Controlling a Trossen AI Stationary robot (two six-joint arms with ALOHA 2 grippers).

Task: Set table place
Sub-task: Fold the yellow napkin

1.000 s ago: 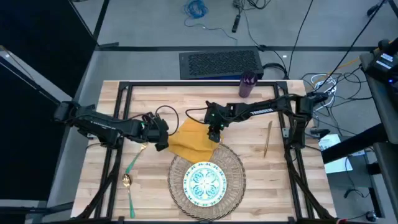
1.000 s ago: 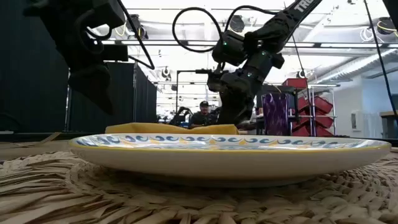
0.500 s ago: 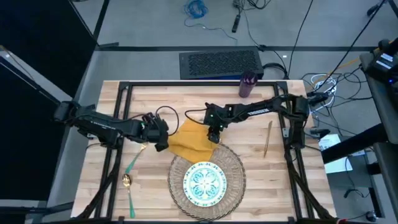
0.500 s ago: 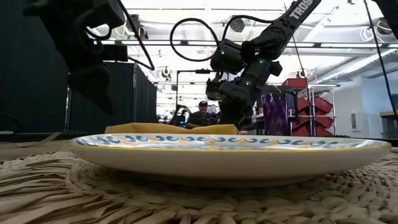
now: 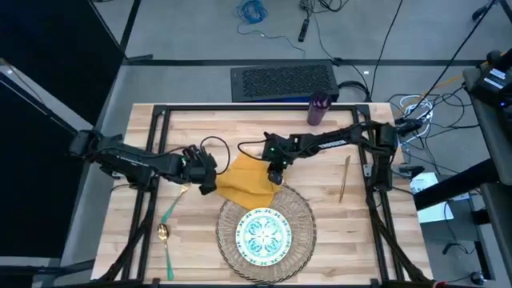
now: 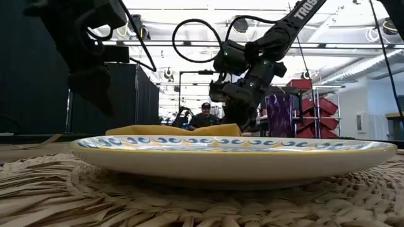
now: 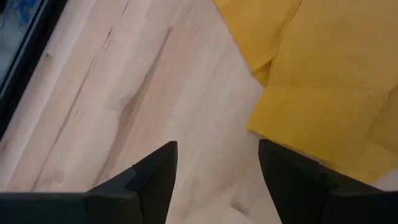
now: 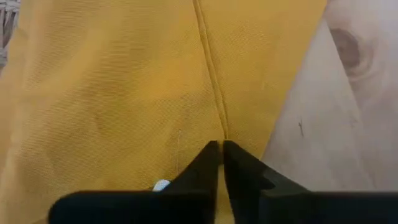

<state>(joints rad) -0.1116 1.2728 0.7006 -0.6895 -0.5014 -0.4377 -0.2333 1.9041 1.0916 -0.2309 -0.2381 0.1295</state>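
Note:
The mustard-yellow napkin [image 5: 242,181] lies on the table [image 5: 360,232]. Its near edge rests on the far rim of the woven placemat [image 5: 302,210], which carries the patterned plate [image 5: 264,234]. My right gripper [image 5: 276,174] is shut on the napkin's right part. My left gripper [image 5: 210,181] stands open low over bare wood at the napkin's left edge [image 7: 261,112]. The green-handled fork [image 5: 171,210] and spoon [image 5: 166,242] lie at the left, the knife [image 5: 344,178] at the right, and the purple cup [image 5: 318,110] stands at the far edge. My right gripper pinches the napkin between its two shut fingers at a stitched seam line [image 8: 214,115] in the cloth's right part. The fingers come from above, pointing down. The cloth is a little raised at the fingers [image 6: 235,128], and the rest lies on the table and the placemat's rim.
Black frame rails [image 5: 160,120] run along the table's sides and far end. Bare wood lies between the placemat and the knife, and to the placemat's left beside the cutlery. A person sits in the room behind the table [image 6: 206,117].
My right gripper has tipped and settled a little lower over the napkin's right part. The cloth's edge under it now stands slightly raised. My left gripper has kept still.

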